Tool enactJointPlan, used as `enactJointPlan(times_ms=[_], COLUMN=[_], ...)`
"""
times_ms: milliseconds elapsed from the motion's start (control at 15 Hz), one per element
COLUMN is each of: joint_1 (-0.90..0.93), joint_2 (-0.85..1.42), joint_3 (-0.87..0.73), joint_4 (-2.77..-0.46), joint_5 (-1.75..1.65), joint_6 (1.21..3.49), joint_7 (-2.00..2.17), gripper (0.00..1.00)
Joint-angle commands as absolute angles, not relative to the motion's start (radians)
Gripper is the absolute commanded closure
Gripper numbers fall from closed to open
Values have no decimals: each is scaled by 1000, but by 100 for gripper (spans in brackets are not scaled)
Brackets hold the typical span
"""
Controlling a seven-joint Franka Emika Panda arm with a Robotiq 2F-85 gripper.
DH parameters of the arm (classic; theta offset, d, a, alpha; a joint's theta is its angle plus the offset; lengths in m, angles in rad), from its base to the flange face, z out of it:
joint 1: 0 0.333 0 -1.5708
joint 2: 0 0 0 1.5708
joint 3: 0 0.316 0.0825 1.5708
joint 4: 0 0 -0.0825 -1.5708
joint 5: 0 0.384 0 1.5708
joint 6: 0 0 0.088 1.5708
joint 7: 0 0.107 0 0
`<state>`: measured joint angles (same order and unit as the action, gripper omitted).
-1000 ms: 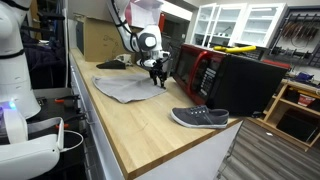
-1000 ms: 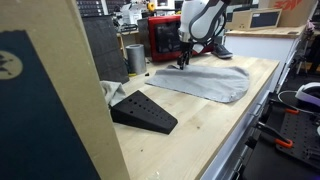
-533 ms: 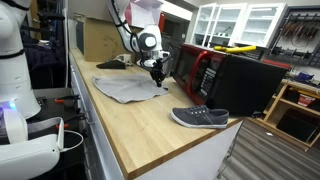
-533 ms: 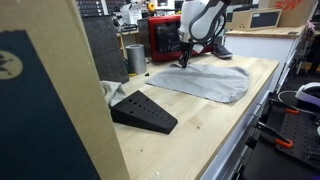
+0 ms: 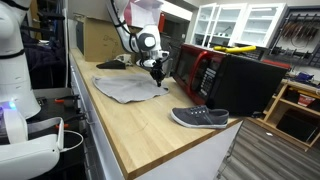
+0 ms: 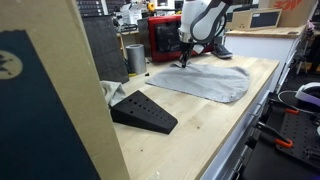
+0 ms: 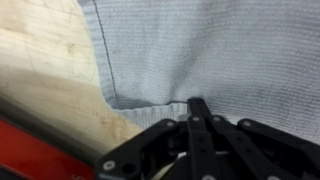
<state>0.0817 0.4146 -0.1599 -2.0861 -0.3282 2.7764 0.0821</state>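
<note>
While I watch through the wrist view, my hand (image 7: pixel 196 108) has its fingers pressed together, pinching the hem of the cloth (image 7: pixel 220 50) near its corner. The cloth lies flat on the surface (image 7: pixel 45 70) and spreads away from the hand. In an exterior view the hand stands just beside the red microwave (image 5: pixel 193 70). A shoe (image 5: pixel 200 118) lies well apart from the hand.

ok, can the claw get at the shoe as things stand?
Probably not yet: the claw is shut on the grey cloth. Bare tabletop lies between it and the shoe, though.
</note>
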Motion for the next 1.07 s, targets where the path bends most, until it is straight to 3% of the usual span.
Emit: enactJointPlan(times_ms=[0,333,400,533,1000], joint_1=[124,169,166,152,158], joint_2=[357,321,323,350,421], joint_3=[-202,-243,-239,-228,-249], joint_4=[-2143,-2157,-2152,-2126,-2051], joint_5=[-384,-447,-445,-423,-414], joint_6=[2826,2845,2841,2834,2836], joint_7=[148,227,235,237,281], gripper=[100,100,74,68,15])
